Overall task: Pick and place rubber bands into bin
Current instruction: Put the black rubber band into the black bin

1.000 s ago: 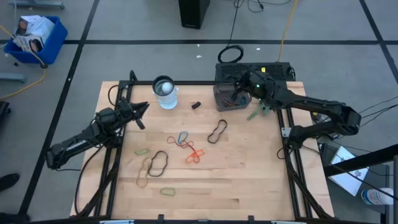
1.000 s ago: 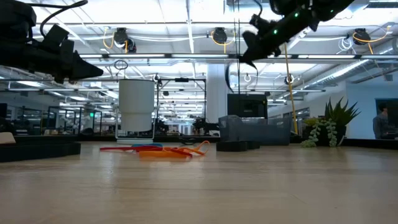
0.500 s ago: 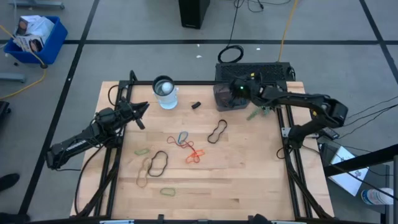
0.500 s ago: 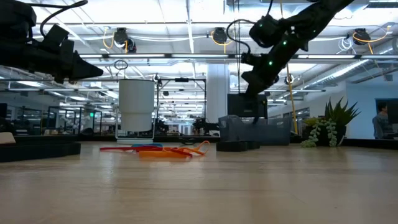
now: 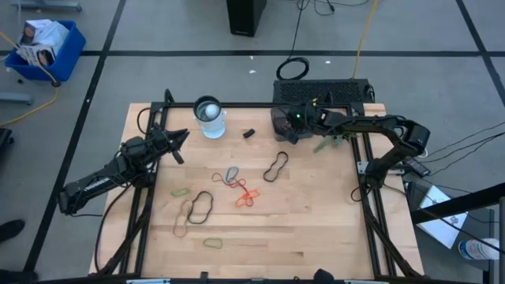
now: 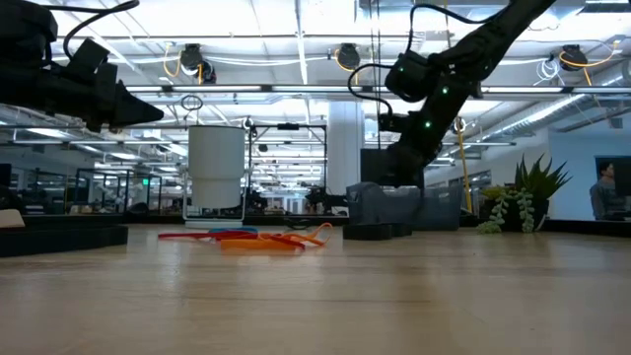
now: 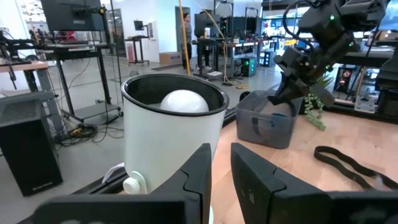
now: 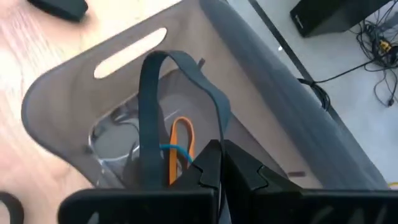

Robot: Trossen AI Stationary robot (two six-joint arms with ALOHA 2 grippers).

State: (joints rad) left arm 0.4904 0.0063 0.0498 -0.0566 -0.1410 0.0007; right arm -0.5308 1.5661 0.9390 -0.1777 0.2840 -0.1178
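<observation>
The smoky-grey bin (image 5: 282, 128) stands at the table's far right; orange and blue rubber bands (image 8: 180, 137) lie inside it. My right gripper (image 5: 290, 120) hangs over the bin's opening, shut on a dark blue-grey rubber band (image 8: 152, 74). Loose rubber bands lie mid-table: black (image 5: 275, 166), blue and orange (image 5: 230, 175), orange-red (image 5: 246, 197), black (image 5: 201, 205), tan (image 5: 183, 222), green (image 5: 180, 192). My left gripper (image 5: 180, 138) waits, part open and empty, at the table's left, near the white cup (image 5: 210, 116). My right gripper (image 6: 409, 148) pinches the dark band between its two fingers at one strand (image 8: 219, 124) of the loop. The fingers come from above, slanting down into the bin. The rest of the loop (image 8: 163, 57) arches free beyond the fingertips, over the bin's inside.
A white cup (image 7: 171, 137) stands at the far edge left of the bin. A small black object (image 5: 248, 133) lies between cup and bin. A green sprig (image 5: 323, 145) lies right of the bin. A black box (image 5: 319, 88) sits behind the table.
My right gripper has gone almost straight down, from high over the bin to its opening, carrying the dark band with it. Its fingers now reach the bin's rim in the low view.
</observation>
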